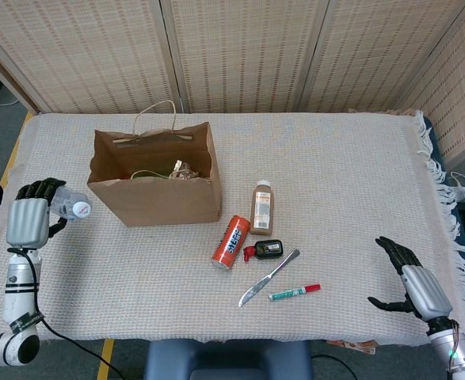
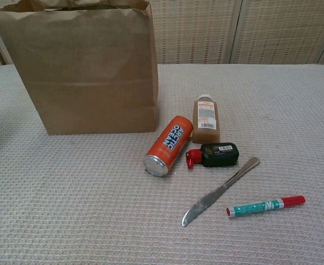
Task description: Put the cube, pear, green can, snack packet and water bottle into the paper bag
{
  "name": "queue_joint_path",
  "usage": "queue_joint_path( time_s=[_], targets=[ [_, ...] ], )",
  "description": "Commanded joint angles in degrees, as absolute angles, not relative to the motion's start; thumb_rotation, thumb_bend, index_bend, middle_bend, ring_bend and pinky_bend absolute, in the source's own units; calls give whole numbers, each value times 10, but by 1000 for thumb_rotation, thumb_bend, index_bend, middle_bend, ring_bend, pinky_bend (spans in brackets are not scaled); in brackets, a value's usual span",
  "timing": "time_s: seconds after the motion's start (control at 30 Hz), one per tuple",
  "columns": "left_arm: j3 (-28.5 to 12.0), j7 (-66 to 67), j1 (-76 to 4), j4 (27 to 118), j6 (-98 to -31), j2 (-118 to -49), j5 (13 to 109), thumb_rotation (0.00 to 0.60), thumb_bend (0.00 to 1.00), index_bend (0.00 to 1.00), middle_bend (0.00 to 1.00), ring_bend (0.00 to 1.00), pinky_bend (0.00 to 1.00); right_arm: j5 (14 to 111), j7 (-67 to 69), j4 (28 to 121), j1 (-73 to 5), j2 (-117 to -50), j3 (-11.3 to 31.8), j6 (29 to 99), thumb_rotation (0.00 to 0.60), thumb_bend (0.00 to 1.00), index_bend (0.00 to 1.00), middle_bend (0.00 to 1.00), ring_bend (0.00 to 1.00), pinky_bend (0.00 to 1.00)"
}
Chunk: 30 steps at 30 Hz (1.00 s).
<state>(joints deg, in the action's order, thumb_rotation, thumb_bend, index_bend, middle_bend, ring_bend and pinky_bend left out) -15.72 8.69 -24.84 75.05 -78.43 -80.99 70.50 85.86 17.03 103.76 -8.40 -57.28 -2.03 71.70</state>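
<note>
The brown paper bag [image 1: 157, 186] stands open at the left middle of the table, and fills the upper left of the chest view [image 2: 90, 72]. Something crinkled, perhaps the snack packet [image 1: 186, 170], shows inside it; the rest of its contents is hidden. My left hand [image 1: 32, 214] grips the clear water bottle [image 1: 74, 206] left of the bag, its white cap pointing toward the bag. My right hand [image 1: 410, 277] hovers open near the table's front right edge, holding nothing. Neither hand appears in the chest view.
Right of the bag lie an orange can [image 1: 230, 241], a brown bottle [image 1: 262, 207], a small black bottle with a red cap [image 1: 265, 250], a knife [image 1: 268, 277] and a green marker with a red cap [image 1: 294, 292]. A woven screen stands behind the table.
</note>
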Motion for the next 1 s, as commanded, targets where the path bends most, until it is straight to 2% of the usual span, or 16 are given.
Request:
queue_joint_path(
  time_s=[0.03,0.17,0.2,0.23,0.3,0.43,0.7,0.87,1.0],
  targets=[
    [-218,45,-245,812,-804,-822,650,600,718,671,636,610,689,858,171,1038,-84,-572,-20,716,600,40,0,0,0,0],
    [-248,28,-248,841,-810,-822,627,600,718,671,635,610,685,857,172,1038,-84,-572,-20,716,600,40,0,0,0,0],
    [-271,20,-250,866,-810,-819,603,600,719,670,636,610,684,857,173,1038,-84,-571,-21,716,600,40,0,0,0,0],
    [-342,-25,-254,924,-809,-818,535,600,718,670,636,609,684,857,175,1039,-84,-570,-20,716,600,40,0,0,0,0],
    [-399,-22,-259,986,-794,-799,453,600,718,669,637,610,683,857,178,1040,-84,-569,-20,716,600,40,0,0,0,0],
    [-456,-24,-268,1051,-782,-772,381,600,718,670,637,610,682,857,180,1041,-84,-568,-21,714,600,40,0,0,0,0],
    [-475,-48,-292,1103,-773,-760,386,600,716,669,637,610,682,860,185,1043,-83,-565,-22,714,600,40,0,0,0,0],
    [-459,-37,-315,1122,-771,-763,399,600,716,670,637,610,682,861,187,1044,-83,-564,-23,713,600,40,0,0,0,0],
    [-426,-25,-331,1128,-767,-775,420,600,715,668,636,608,681,861,187,1045,-83,-564,-23,712,600,40,0,0,0,0]
  ],
)
